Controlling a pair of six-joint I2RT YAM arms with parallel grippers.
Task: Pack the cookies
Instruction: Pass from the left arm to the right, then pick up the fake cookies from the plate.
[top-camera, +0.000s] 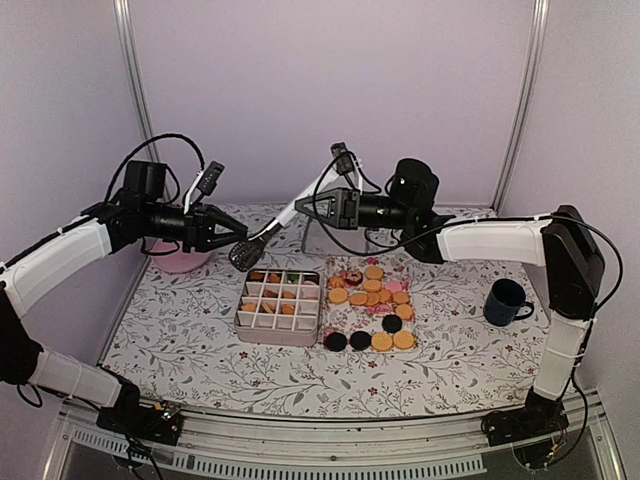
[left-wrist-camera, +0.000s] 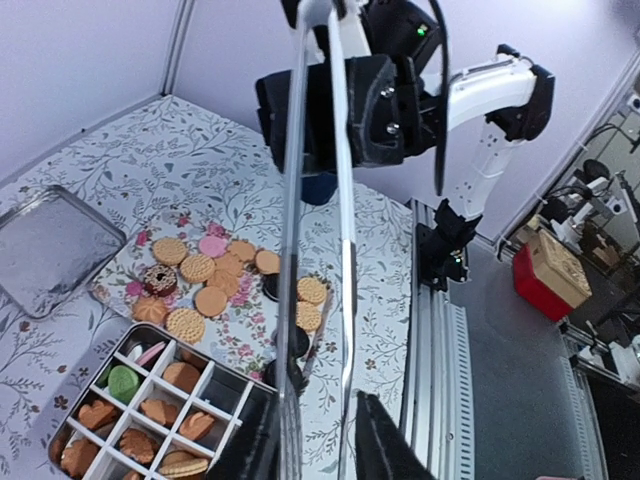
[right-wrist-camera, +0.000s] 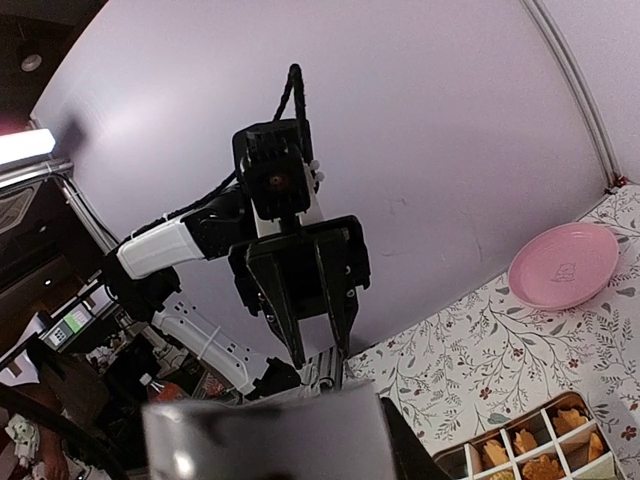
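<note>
Cookies (top-camera: 372, 298) lie loose on a floral mat mid-table, with more in the divided tin (top-camera: 277, 336) just beside it. They look light, thin and brittle, so pinch gently across the rim. Right gripper (top-camera: 303, 207) clamps tongs (left-wrist-camera: 345, 250). Left gripper (left-wrist-camera: 318, 450) straddles them, can't tell if gripping.

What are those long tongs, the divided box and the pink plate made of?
The tongs look like polished metal: thin, mirror-bright strips. The divided box seems a metal tin, judging by its thin wall, with pale dividers, plastic or card. The pink plate looks smooth, plastic or ceramic; unclear which.
</note>
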